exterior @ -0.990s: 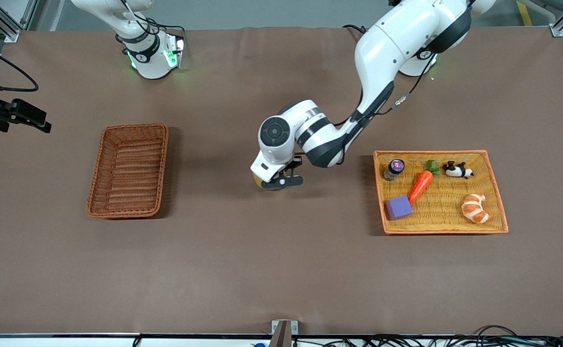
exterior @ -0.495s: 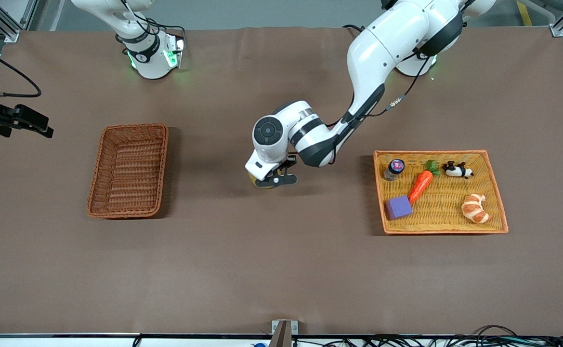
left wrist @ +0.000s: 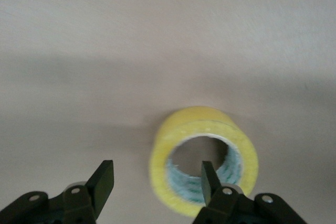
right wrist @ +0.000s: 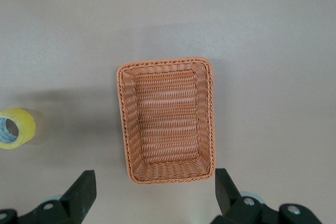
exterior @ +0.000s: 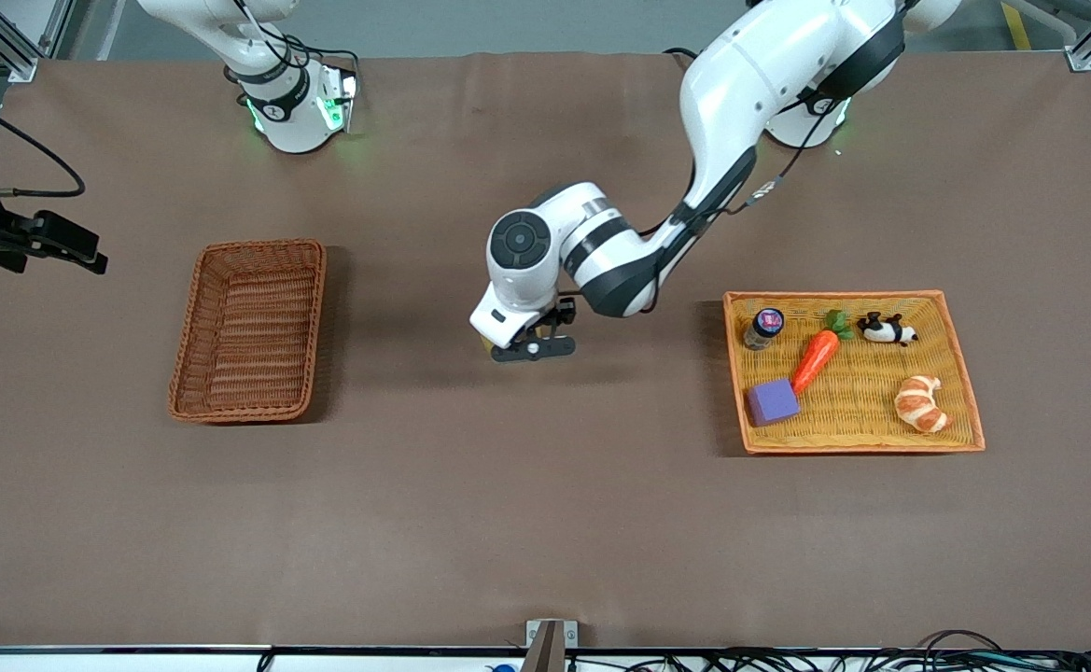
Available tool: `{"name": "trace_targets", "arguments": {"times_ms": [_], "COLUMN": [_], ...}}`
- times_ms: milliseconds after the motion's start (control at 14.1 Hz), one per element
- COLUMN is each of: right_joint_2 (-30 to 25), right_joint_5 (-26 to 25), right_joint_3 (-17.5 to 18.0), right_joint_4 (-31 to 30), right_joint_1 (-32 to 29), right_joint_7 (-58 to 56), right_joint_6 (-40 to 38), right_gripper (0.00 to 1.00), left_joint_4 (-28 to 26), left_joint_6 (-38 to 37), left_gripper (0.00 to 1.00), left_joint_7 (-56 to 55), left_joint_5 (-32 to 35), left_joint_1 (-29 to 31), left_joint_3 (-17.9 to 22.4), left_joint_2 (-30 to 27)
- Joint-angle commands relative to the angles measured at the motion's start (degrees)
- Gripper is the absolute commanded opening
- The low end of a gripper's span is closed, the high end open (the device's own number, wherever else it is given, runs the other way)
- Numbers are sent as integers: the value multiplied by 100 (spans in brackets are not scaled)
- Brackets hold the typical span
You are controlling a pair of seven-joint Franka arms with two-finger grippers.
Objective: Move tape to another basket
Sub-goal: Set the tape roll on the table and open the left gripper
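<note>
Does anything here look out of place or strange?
Only the tape: it lies on the bare table between the basket and the tray, in neither, under the open left end effector. The open right end effector waits at the right arm's end.

Even overhead light, no glare on the brown table [exterior: 545,523]; soft shadows pool beside the basket [exterior: 248,330] and tray [exterior: 960,373]. Up close, the tape [left wrist: 203,160] looks blurred, fingers [left wrist: 101,179] dark

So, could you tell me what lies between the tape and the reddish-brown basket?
Nothing: the right wrist view shows only bare brown table between the tape and the basket.
</note>
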Motion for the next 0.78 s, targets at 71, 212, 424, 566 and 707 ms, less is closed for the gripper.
{"name": "trace_targets", "arguments": {"times_ms": [71,212,424,566,707], "right_joint_2": [203,379,467,650,1150], "right_joint_5": [15,6,-73,-291,-905], "right_joint_3": [98,465,1334,1871,2294], "right_joint_4": [-61,-209,-1007,-1763,-1968], "right_joint_1": [294,330,365,461,594], "right_joint_7": [77,680,2278,3325,4212], "right_joint_6": [319,766,1863,2961,3552], "right_gripper": [100,100,100,100,100], "left_joint_4": [-236,-393,-867,-1027,-1054], "left_joint_6": [-844,-986,-1126,-1258,-1390], "left_gripper": [96,100,100,100,100], "left_joint_7": [798,1475,2460,2918,3287], "left_joint_5": [-84,-530,-831,-980,-1025], "left_joint_1": [309,739,1459,1899,2251], "left_joint_3": [496,672,822,831,840], "left_joint_2": [-1102,-1584,-2411,-2842,-3159]}}
